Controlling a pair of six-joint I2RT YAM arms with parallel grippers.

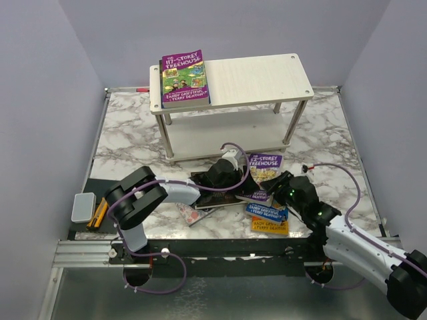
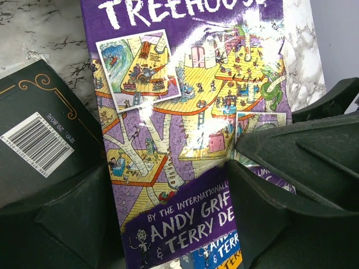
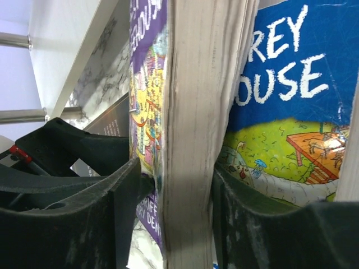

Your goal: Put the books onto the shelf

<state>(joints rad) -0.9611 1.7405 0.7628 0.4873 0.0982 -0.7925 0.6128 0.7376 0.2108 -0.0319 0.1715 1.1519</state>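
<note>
Near left edge: grey case (image 1: pixel 83 207), well apart from the books. The book pile sits on the marble table (image 1: pixel 133 140) in front of the shelf. The orange book (image 1: pixel 270 227) is nearest, with the blue book (image 1: pixel 267 211) touching it just behind. The pink floral book (image 1: pixel 189 214) pokes out on the left, and the dark book (image 1: pixel 212 192) lies under the left arm's wrist.

The right gripper (image 3: pixel 176 185) comes in from the right. Its fingers sit on either side of the page block of the purple Treehouse book (image 1: pixel 265 162), close against it, but I can't tell if they're clamped yet. The blue cover sits right behind that book in the right wrist view.

The left gripper (image 2: pixel 168 185) reaches in from the left with its jaws wide apart. The same purple cover faces its camera and fills the gap, and the right finger overlaps it. The dark book's barcode side is just beside the left finger.

Far back: the white shelf (image 1: pixel 260 77), with a second purple book (image 1: pixel 184 79) lying flat on the left end of the top tier.
</note>
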